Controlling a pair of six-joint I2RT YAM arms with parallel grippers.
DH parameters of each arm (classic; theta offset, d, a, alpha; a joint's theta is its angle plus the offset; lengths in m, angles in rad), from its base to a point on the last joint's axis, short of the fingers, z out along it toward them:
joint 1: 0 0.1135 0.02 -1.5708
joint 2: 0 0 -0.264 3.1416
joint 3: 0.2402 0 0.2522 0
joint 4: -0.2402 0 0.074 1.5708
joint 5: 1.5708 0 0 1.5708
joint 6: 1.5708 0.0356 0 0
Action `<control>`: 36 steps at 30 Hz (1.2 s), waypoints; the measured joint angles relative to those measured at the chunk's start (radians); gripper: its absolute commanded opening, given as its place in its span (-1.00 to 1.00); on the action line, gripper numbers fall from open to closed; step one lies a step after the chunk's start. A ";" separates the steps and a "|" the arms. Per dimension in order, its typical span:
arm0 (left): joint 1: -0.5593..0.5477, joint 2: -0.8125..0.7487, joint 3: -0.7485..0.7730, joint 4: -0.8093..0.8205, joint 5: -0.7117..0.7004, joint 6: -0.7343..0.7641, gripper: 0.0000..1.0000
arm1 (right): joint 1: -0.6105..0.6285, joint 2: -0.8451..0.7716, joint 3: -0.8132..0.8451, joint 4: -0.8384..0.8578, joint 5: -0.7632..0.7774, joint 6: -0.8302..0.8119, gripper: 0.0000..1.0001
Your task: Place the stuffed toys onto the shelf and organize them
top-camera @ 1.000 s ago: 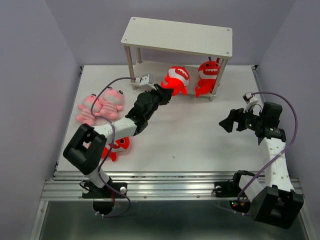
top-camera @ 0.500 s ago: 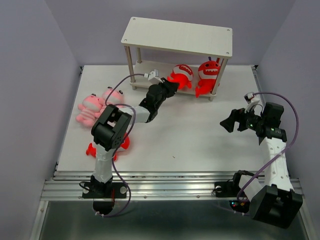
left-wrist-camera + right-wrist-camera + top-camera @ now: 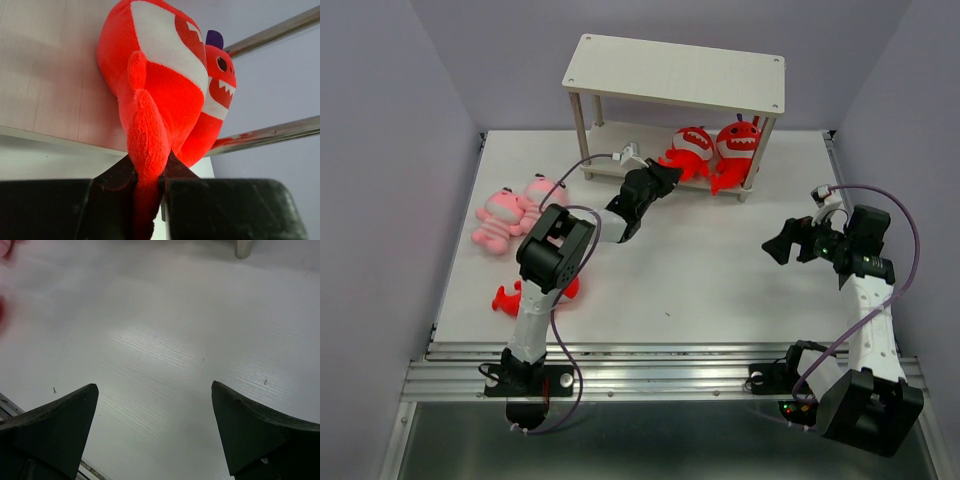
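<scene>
The pale wood shelf [image 3: 620,70] stands at the back of the table. My left gripper [image 3: 668,174] is shut on the tail of a red shark toy [image 3: 688,148], which lies on the shelf's lower board. In the left wrist view the tail [image 3: 147,145] is pinched between the jaws. A second red shark toy [image 3: 736,142] stands just to its right on the same board, and shows in the left wrist view [image 3: 220,85]. Two pink striped toys [image 3: 510,210] lie at the table's left. A third red toy [image 3: 510,297] is partly hidden behind my left arm. My right gripper [image 3: 782,243] is open and empty.
Grey walls close in the table on the left, right and back. A metal rail [image 3: 660,365] runs along the near edge. A shelf leg [image 3: 243,249] shows at the top of the right wrist view.
My left gripper has pushed the held red shark toy back and right onto the lower board, next to the other one. My right arm has hardly moved.
</scene>
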 measured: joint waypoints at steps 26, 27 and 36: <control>-0.059 0.043 0.061 -0.084 -0.245 -0.203 -0.78 | -0.037 0.000 0.000 0.000 -0.012 -0.001 1.00; -0.059 0.048 0.067 -0.085 -0.246 -0.204 -0.74 | -0.039 0.000 0.000 0.000 -0.013 -0.001 1.00; -0.059 0.059 0.079 -0.107 -0.242 -0.222 -0.21 | -0.045 0.006 0.000 0.000 -0.016 -0.002 1.00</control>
